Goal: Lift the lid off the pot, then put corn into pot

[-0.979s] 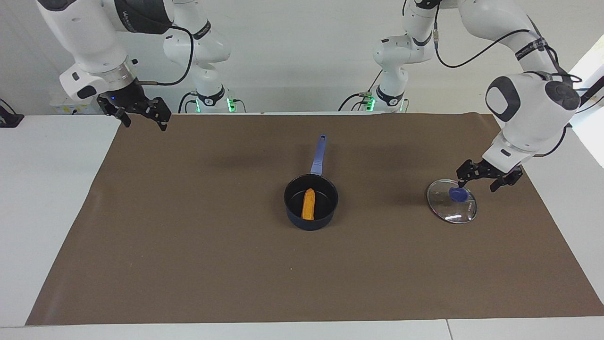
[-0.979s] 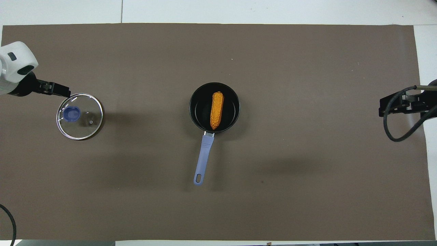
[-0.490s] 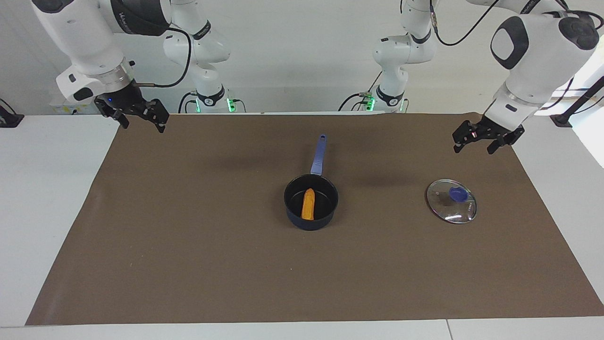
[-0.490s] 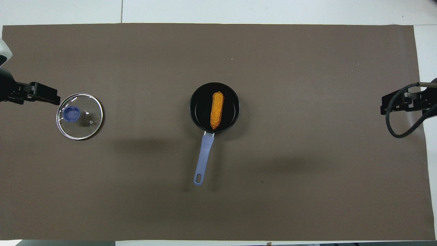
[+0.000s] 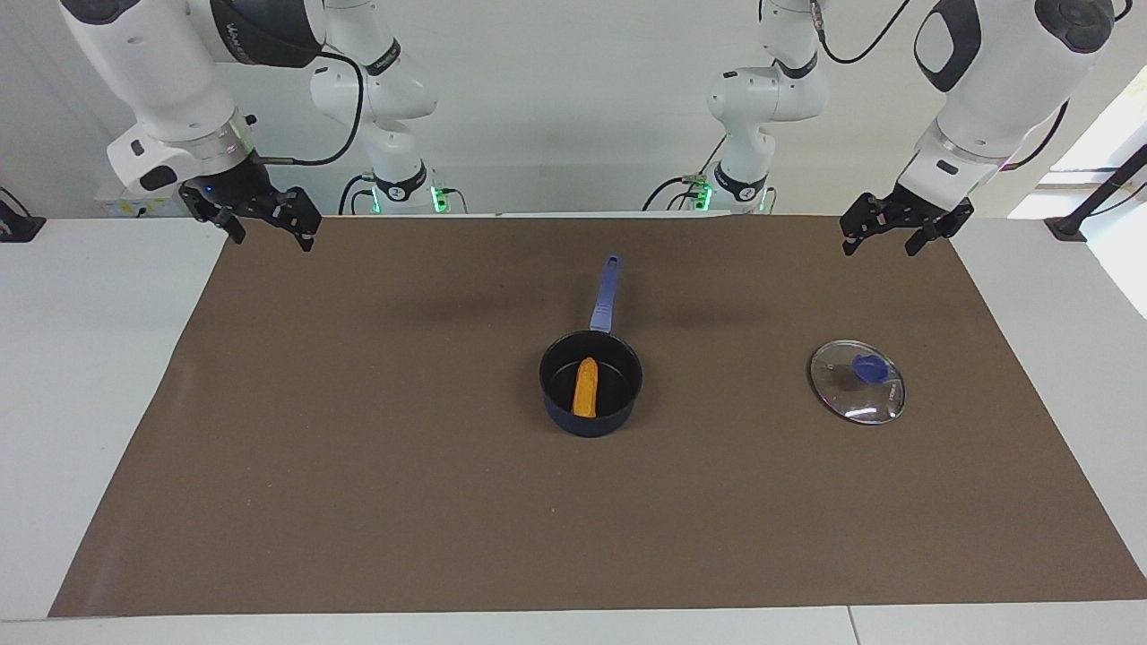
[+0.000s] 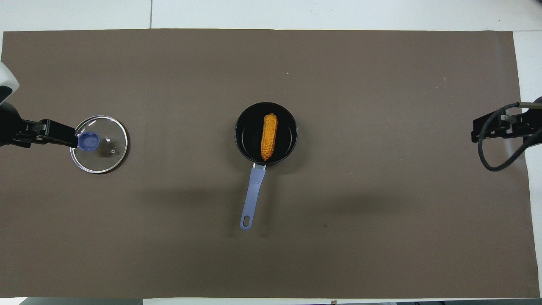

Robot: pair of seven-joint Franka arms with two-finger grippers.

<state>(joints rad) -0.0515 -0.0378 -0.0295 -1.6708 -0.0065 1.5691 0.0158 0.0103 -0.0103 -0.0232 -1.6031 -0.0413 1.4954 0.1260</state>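
Left end effector (image 5: 892, 235) hangs spread, empty; bumpy orange corn (image 5: 585, 388) lies in pot (image 5: 590, 383).

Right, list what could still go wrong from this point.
Little, probably. The corn lies in the pot, its tip leaning on the wall; a knock to the long handle might shift it. The lid rests near the mat's edge, under the left gripper; a low sweep could clip it.
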